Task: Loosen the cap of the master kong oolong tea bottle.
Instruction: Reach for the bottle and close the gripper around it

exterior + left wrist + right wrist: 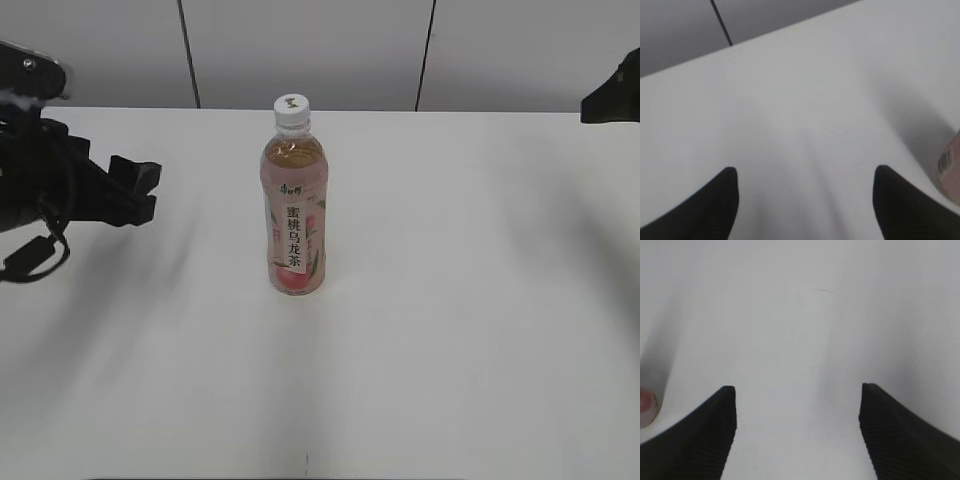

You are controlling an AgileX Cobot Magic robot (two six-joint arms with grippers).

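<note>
Probably a lab: bare white table (pixel 480 330), plain grey panelled wall (pixel 310 50).

The bottle (pixel 295 210) stands mid-table (pixel 480 300), cap (pixel 291 109) on top.

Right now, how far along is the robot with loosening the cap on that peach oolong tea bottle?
Nothing looks done yet. The cap sits on the bottle, which stands upright alone on the table. In hand: nothing. The left gripper and right gripper are both open and empty, each off to its own side of the bottle with only an edge of it in their views. Left: approach, hold the bottle, grip the cap and twist.
</note>
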